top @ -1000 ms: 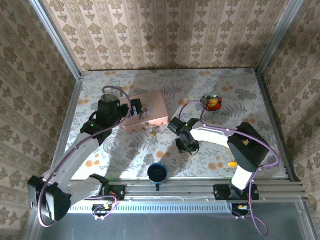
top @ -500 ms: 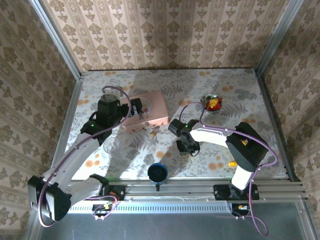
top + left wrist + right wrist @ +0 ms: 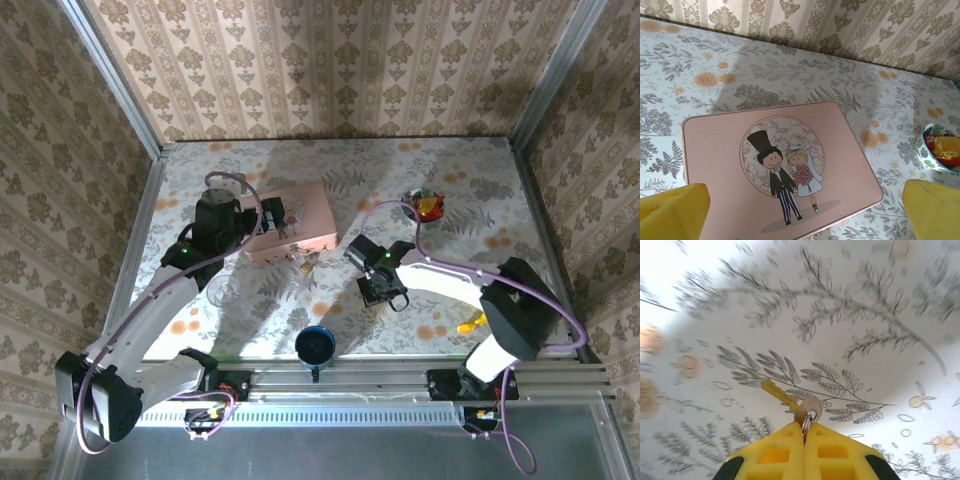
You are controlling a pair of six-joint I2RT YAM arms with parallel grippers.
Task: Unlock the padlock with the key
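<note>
Shifted a little to the right since a second ago, the right claw point(image 3: 804, 432) has also pinched shut, and its arm's elbow has swung out toward the right edge of the tabletop point(image 3: 470, 180). Seen from the right wrist, its two yellow fingers point(image 3: 775, 455) press together on the head of the key point(image 3: 790, 399), where a small ring point(image 3: 807, 421) passes through. The brass-coloured blade points up and to the left, and whether it touches the tabletop cannot be told.

The padlock point(image 3: 303, 263) lies on the tabletop just beside the near edge of the pink box point(image 3: 298, 228), left of the right claw and apart from it. The left claw point(image 3: 802, 212) hangs over the pink box with its fingers spread wide, above the lid's cartoon bride and groom. A bowl point(image 3: 425, 206) with red and yellow contents sits to the far right of the box.
</note>
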